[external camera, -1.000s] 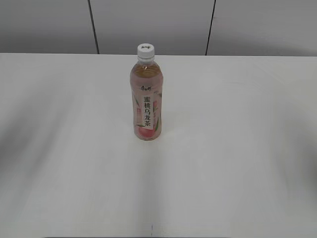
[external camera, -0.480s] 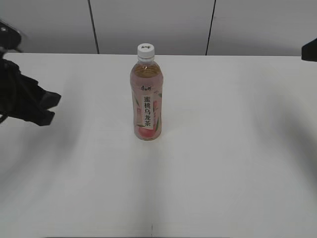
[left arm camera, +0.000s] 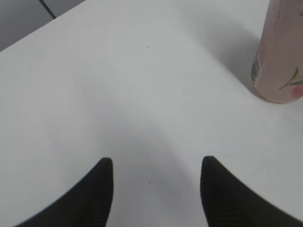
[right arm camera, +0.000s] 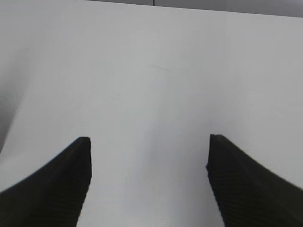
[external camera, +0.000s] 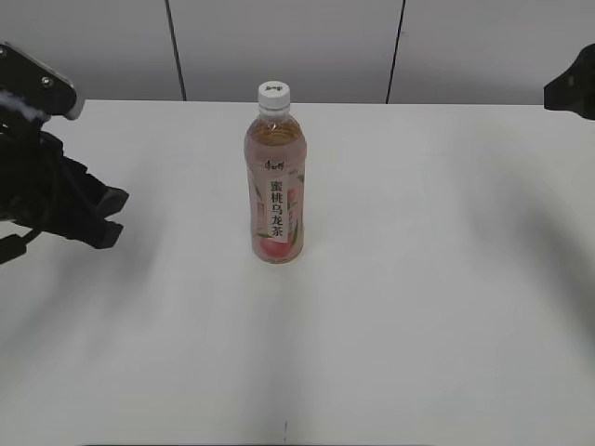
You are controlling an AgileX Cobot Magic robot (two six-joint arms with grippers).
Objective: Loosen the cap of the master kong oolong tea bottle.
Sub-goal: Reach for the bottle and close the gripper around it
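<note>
The master kong oolong tea bottle (external camera: 275,181) stands upright near the middle of the table (external camera: 446,307) — a tall, clear plastic cylinder holding amber tea up to its shoulder. A pink peach-print label wraps its body, with a white vertical strip of black characters. The cap (external camera: 273,95), a small round white screw cap with ribbed sides and a tiny dark mark on top, sits on the neck. The table surface is smooth, matte and white.

The left gripper (left arm camera: 156,165) has its dark, ridged, tapering fingers spread apart with nothing between them; it is well apart from the bottle. The right gripper (right arm camera: 149,142) — also dark and ridged — is likewise spread wide and empty over bare table.
</note>
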